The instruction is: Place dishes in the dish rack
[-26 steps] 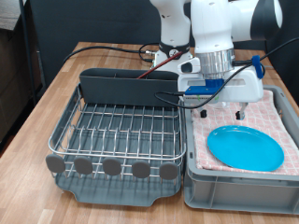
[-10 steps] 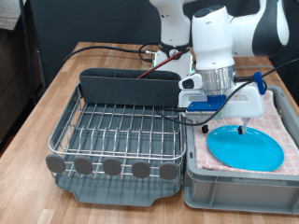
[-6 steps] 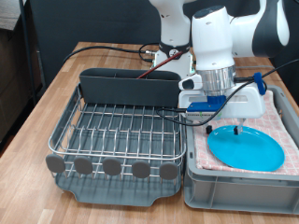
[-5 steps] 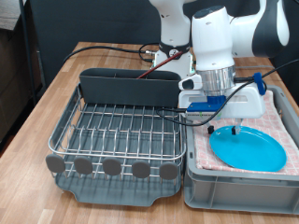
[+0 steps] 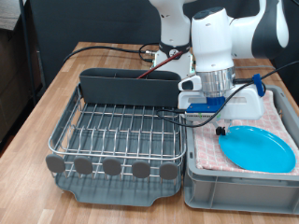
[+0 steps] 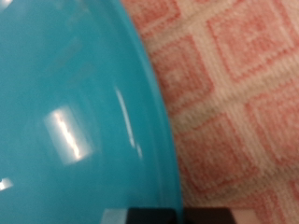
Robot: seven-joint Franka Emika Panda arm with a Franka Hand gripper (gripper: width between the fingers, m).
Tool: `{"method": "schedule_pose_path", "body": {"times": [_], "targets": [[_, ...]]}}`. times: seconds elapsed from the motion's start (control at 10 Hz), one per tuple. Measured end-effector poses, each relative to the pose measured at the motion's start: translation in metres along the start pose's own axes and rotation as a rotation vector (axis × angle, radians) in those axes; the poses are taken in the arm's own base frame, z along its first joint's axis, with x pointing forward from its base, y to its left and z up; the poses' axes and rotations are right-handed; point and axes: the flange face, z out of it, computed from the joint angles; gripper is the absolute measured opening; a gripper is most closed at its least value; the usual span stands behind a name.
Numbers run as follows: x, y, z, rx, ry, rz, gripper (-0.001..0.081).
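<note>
The light-blue plate (image 5: 263, 151) lies on the checkered cloth in the grey tub at the exterior view's right. My gripper (image 5: 224, 132) is down at the plate's far left rim, fingers closed in on the rim. Two black fingertips show at the edge. The wrist view shows the plate (image 6: 65, 112) close up, its rim running through the middle of the picture. The dish rack (image 5: 117, 131) stands to the exterior view's left with bare wires, its grey trough (image 5: 126, 89) along the far side. The wooden spoon and white cup are out of view.
The grey tub (image 5: 238, 191) has raised walls around the pink-and-white cloth (image 5: 280, 117), which also shows in the wrist view (image 6: 234, 84). Cables (image 5: 149, 51) run across the wooden table behind the rack. The robot's base stands at the back.
The hand came down onto the plate's rim, then stayed put. In the last half second the fingers drew together and the plate shifted towards the exterior view's right.
</note>
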Motion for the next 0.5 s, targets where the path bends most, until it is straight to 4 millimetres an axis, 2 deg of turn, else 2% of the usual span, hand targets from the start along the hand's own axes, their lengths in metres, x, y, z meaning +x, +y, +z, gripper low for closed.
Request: {"method": "schedule_pose_path", "body": {"times": [0.1,0.5], "targets": [[0.0,-0.0005,-0.0002,0.004,-0.001,0.001,0.002],[0.0006,-0.0013,-0.0006,0.01,-0.003,0.0,0.002]]}}
